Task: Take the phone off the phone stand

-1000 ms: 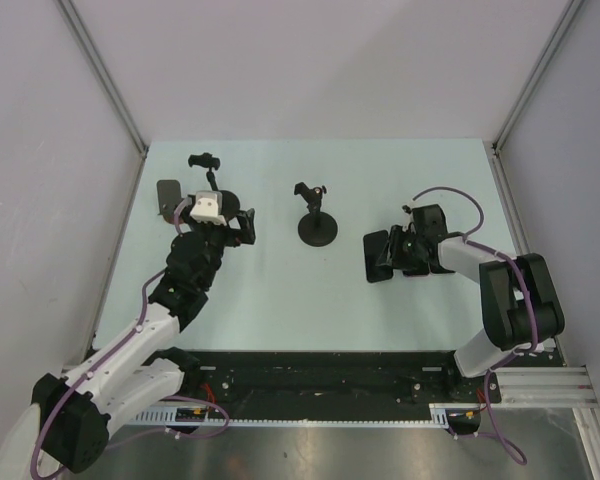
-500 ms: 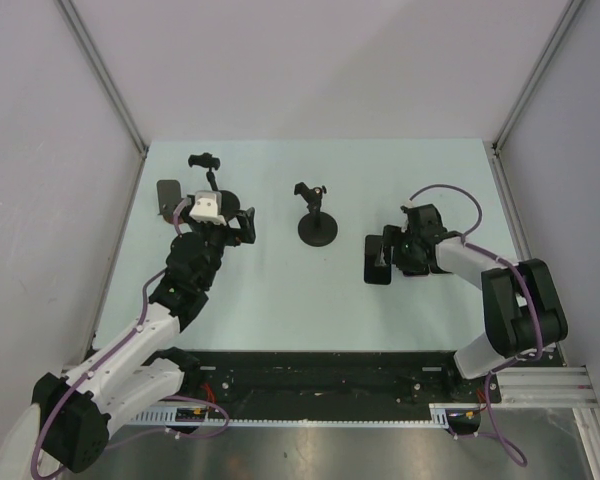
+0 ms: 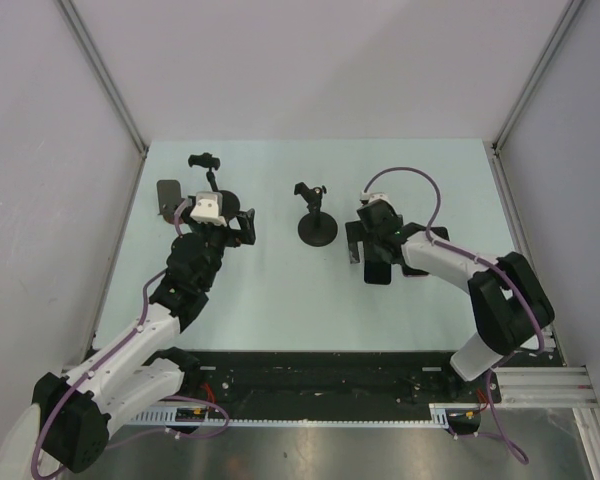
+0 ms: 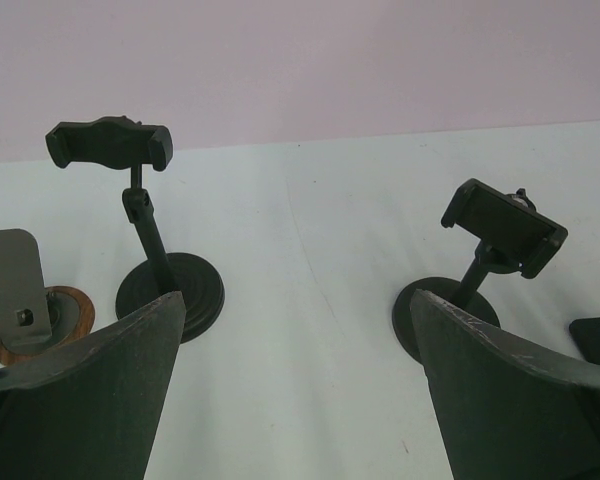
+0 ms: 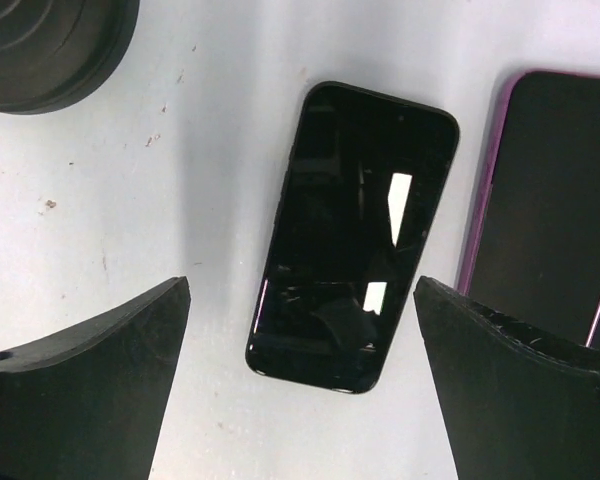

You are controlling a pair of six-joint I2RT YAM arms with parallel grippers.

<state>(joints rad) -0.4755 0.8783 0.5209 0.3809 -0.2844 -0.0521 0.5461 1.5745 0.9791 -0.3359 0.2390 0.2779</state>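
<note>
A black phone [image 5: 355, 235] lies flat, screen up, on the pale table; in the top view the phone [image 3: 378, 270] is just right of centre. My right gripper [image 5: 302, 290] hovers open above its near end, the jaws wide on either side and touching nothing; in the top view the right gripper [image 3: 366, 240] sits beside the middle phone stand [image 3: 317, 228]. That stand's clamp [image 4: 505, 230] is empty. A second phone stand [image 4: 110, 145] at the back left is also empty. My left gripper [image 4: 298, 300] is open between the two stands.
A purple-edged phone [image 5: 555, 210] lies flat just right of the black one. The middle stand's round base [image 5: 50, 50] is close to the upper left of the right gripper. A grey plate on a brown disc [image 4: 10, 285] stands at the far left.
My right gripper has opened wide and swung left toward the middle stand, leaving the black phone flat on the table. The left arm has not moved.
</note>
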